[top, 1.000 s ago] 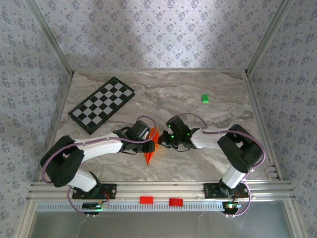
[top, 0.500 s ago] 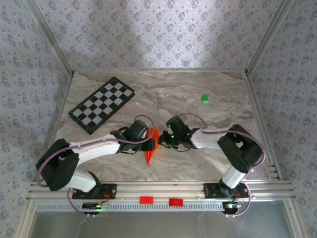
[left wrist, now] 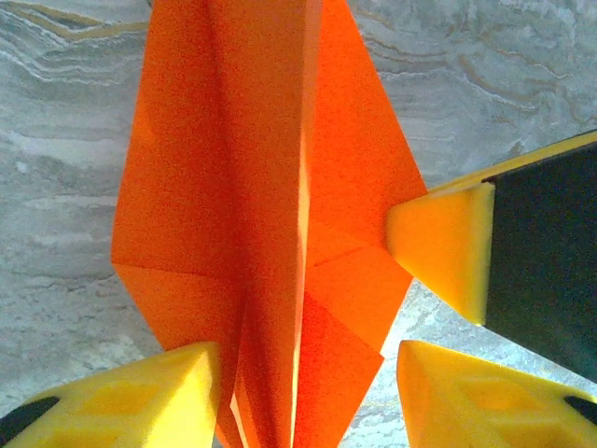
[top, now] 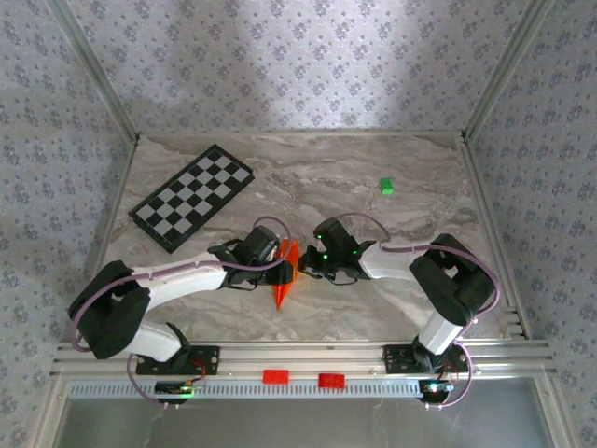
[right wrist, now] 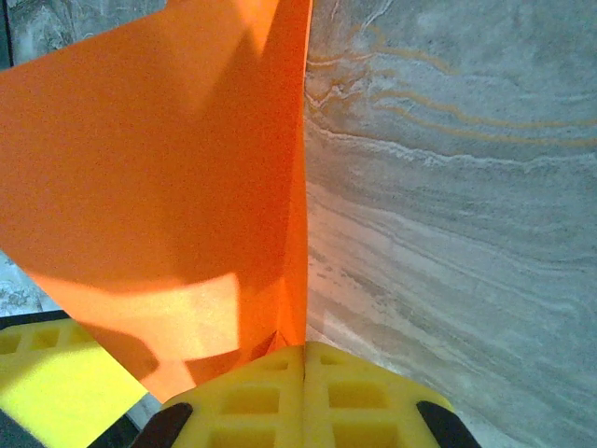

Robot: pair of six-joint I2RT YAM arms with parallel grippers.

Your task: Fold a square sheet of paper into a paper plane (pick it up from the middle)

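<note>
The square sheet of paper is folded into a narrow, pointed orange paper plane (top: 284,273) with a centre crease. It stands on edge at the table's near middle, nose toward me. My right gripper (top: 309,265) is shut on the paper plane's (right wrist: 168,177) right side edge, with both pads (right wrist: 270,392) pressed together on the fold. My left gripper (top: 270,264) is open around the paper plane (left wrist: 252,187) from the other side. Its left finger (left wrist: 140,401) lies against the paper and its right finger (left wrist: 466,397) stands clear. The right gripper's yellow fingertip (left wrist: 443,247) touches the wing.
A black-and-white checkered board (top: 193,196) lies at the back left. A small green block (top: 385,186) sits at the back right. Two red tabs (top: 275,377) sit on the front rail. Metal frame posts and patterned walls enclose the marble table (top: 373,308).
My left gripper's jaws have spread apart and released the paper, and the left elbow shifted slightly left. The right gripper and the plane have stayed put.
</note>
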